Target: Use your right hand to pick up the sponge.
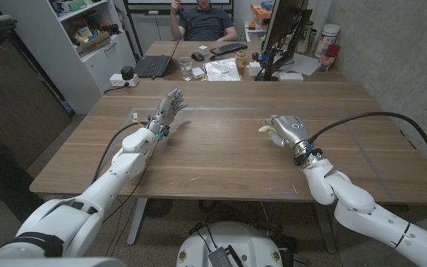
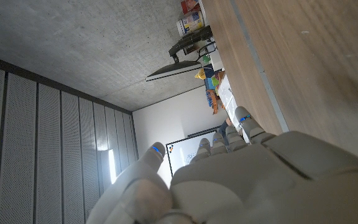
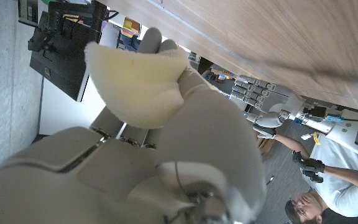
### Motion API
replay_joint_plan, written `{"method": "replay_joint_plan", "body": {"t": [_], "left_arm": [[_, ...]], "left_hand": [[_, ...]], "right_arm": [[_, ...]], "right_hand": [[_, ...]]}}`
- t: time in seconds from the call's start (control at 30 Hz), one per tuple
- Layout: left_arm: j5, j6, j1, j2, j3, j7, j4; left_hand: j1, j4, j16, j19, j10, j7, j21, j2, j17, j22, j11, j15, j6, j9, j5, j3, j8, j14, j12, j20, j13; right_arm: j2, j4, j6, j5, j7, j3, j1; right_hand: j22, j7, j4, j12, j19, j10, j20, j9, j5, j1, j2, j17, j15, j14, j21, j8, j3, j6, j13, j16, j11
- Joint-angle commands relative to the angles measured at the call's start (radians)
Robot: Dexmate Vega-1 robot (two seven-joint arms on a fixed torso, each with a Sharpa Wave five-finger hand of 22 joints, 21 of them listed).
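The right hand (image 1: 288, 131) is clenched around the pale yellow soft sponge (image 3: 138, 78), mid-table toward the right edge of the wooden table (image 1: 221, 159). The left hand (image 1: 167, 110) hovers released, fingers spread, near the far left corner.

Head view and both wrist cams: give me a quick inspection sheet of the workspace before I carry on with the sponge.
Surface: wooden table, bare wood between the two hands.
Job's things: pale yellow sponge held in the right hand, its tip poking out toward the table's middle.
Clutter: a white power strip at the far left corner of the robot's table; the desk behind carries a laptop, keyboard, glass and monitor.
Hands: right hand grips the sponge; left hand holds nothing, fingers apart.
Cables: black cable loops from the right wrist over the table; another runs along the left forearm.
Surroundings: a person seated behind the desk; white shelving at the far left.
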Motion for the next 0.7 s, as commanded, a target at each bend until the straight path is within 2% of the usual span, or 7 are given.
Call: {"method": "replay_joint_plan", "body": {"t": [0.03,0.7], "left_arm": [[0.003,0.002,0.005,-0.001,-0.002,0.009,-0.009],[-0.002,0.006,0.029,0.003,-0.001,0.021,-0.047]], "left_hand": [[-0.01,0.001,0.001,-0.001,0.001,-0.002,-0.003,0.054,0.003,0.006,0.001,0.003,-0.001,0.002,0.005,-0.002,0.002,0.0,0.005,0.0,0.003],[-0.01,0.001,0.001,0.001,0.001,-0.001,-0.007,0.056,0.002,0.006,0.002,0.003,-0.001,0.002,0.006,-0.003,0.002,0.0,0.005,0.0,0.003]], "right_arm": [[-0.003,-0.012,0.042,-0.014,-0.037,0.062,-0.005],[-0.003,-0.036,0.09,-0.046,-0.136,0.143,-0.028]], "right_hand": [[0.004,0.003,0.008,0.035,0.002,0.033,-0.042,0.002,-0.002,0.023,0.03,0.01,-0.08,0.024,0.013,0.004,0.0,0.014,0.066,0.006,-0.031],[0.018,0.009,0.007,0.063,0.015,0.043,-0.051,0.009,-0.001,0.031,0.025,0.046,-0.081,0.052,0.062,0.005,-0.009,0.024,0.095,0.008,-0.031]]}}
